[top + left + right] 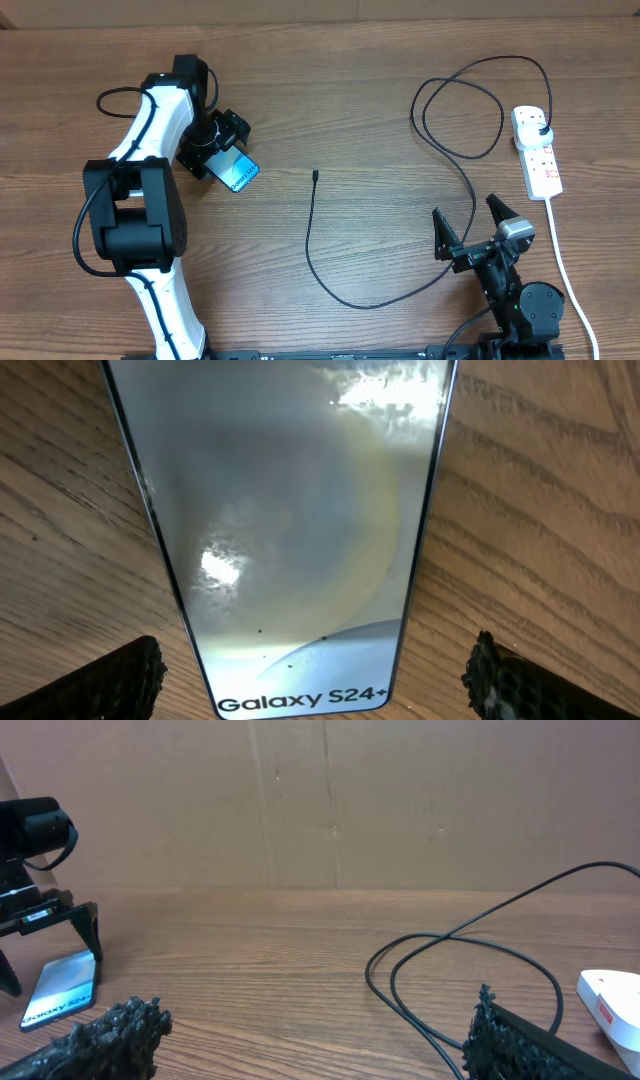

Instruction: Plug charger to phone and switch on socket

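The left arm (160,110) stretches forward across the table, and the left gripper (220,150) points downward with its jaws spread wide. The right arm (520,300) sits folded near its base. The right gripper (468,220) is raised, faces forward, gapes fully and holds nothing.

Robotics lab test bench. Identified by two jointed manipulator arms mounted at the near edge of a wood-grain table (350,80): left arm (150,200) in white and black shells, right arm (515,290) in black, with a camera on each wrist. Closed off along the far edge by a plain brown board (320,800), possibly cardboard, as seen from the right wrist. Arranged as a screened work cell.
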Tool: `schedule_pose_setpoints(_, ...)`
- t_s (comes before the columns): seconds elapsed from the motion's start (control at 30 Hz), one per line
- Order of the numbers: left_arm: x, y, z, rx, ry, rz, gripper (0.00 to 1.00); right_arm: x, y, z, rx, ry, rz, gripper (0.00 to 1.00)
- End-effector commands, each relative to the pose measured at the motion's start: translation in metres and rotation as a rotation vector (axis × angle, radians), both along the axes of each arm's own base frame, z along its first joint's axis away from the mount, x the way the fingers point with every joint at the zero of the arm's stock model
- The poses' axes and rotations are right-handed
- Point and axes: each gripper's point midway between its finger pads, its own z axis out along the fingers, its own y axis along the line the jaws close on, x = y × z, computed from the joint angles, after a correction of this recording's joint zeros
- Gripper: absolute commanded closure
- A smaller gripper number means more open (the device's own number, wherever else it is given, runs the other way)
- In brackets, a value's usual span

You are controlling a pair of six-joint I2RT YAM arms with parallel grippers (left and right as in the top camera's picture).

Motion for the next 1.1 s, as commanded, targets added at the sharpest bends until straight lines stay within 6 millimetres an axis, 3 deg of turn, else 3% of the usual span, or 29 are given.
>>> schedule_pose_setpoints(0.0,-0.007,0.001,-0.013,0.029,0.042,0.014,0.0,0.0,-0.001,-0.002,0.007,-0.002,-0.006,0.0)
schedule_pose_setpoints(0.23,-0.008,0.001,-0.015,0.034,0.049,0.016,0.0,0.0,-0.001,-0.002,0.007,-0.002,-0.006,0.0)
schedule_pose_setpoints(0.57,-0.014,-0.001,-0.04,0.026,0.112,0.023,0.0,0.0,-0.001,-0.002,0.007,-0.002,-0.006,0.0)
schedule_pose_setpoints(0.9,-0.012,0.005,-0.043,0.039,0.104,0.03,0.0,0.0,-0.001,-0.002,0.007,-0.002,-0.006,0.0)
schedule_pose_setpoints(1.07,-0.013,0.005,-0.042,0.04,0.109,0.024,0.07,0.0,-0.001,-0.002,0.007,-0.002,-0.007,0.0)
